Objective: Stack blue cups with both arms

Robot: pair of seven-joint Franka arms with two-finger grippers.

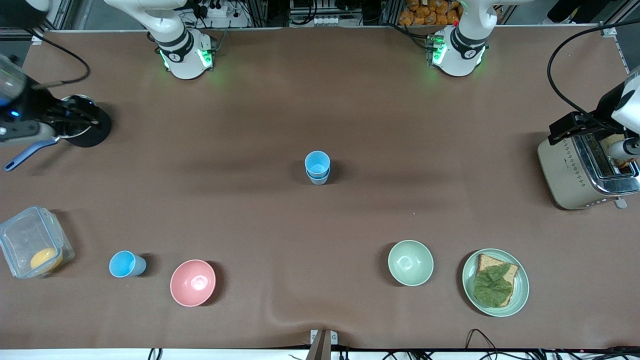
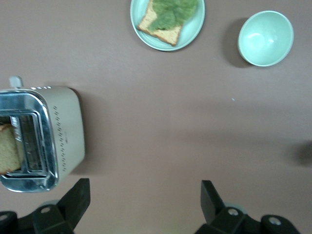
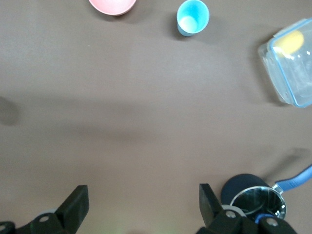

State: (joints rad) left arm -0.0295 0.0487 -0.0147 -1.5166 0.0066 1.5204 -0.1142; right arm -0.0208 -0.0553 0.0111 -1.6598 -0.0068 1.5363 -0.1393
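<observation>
A: Where are the blue cups?
B: Two stand nested at mid-table, the sky-blue cup [image 1: 317, 162] seated in the grey-blue cup [image 1: 318, 178], of which only the lower part shows. A third cup [image 1: 125, 264] stands alone toward the right arm's end, near the front camera, just beside the pink bowl [image 1: 193, 282]; the right wrist view shows it upright and empty [image 3: 192, 17].

A: And the grippers?
B: The left gripper [image 2: 145, 200] hangs over bare table beside the toaster [image 1: 580, 172], jaws wide and holding nothing. The right gripper [image 3: 144, 200] hangs over bare table beside the saucepan [image 3: 253, 200], jaws likewise wide and empty. Both arms are moving at the table's ends, well apart from the stack.

A: What else lies on the table?
B: A slice of bread [image 2: 9, 148] sits in the toaster's slot. The green bowl [image 1: 410, 263] and a plate [image 1: 520, 290] carrying bread with a leaf [image 1: 492, 286] lie near the front camera, toward the left arm's end. A clear box [image 1: 27, 240] containing a yellow item [image 1: 44, 258] lies toward the right arm's end, beside the lone cup.
</observation>
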